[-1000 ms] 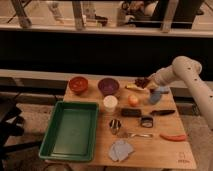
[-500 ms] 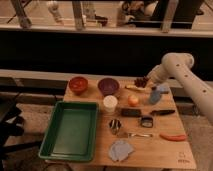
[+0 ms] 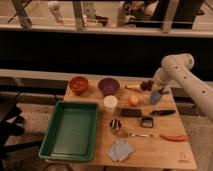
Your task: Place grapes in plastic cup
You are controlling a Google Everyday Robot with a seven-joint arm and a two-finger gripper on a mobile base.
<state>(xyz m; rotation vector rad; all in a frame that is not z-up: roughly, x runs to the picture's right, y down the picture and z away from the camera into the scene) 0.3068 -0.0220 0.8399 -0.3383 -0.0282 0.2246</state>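
The grapes (image 3: 146, 85) are a small dark reddish bunch at the back of the wooden table (image 3: 165, 152), right of the purple bowl. My gripper (image 3: 153, 84) is right at the grapes, coming in from the right on the white arm (image 3: 176, 65). I cannot tell whether it touches or holds them. The light-blue plastic cup (image 3: 156, 96) stands just in front and to the right of the grapes, under the arm's wrist, partly hidden by it.
A purple bowl (image 3: 108, 85) and an orange-red bowl (image 3: 78, 84) stand at the back. A cream cup (image 3: 110, 103), an orange fruit (image 3: 133, 100), a green tray (image 3: 70, 131), a metal cup (image 3: 116, 126), a grey cloth (image 3: 121, 149) and an orange-red vegetable (image 3: 173, 137) fill the table.
The arm's elbow has shifted a little to the left and up. The gripper has stayed near the grapes and the blue cup, the grapes have moved a little to the right, and nothing else on the table has moved.
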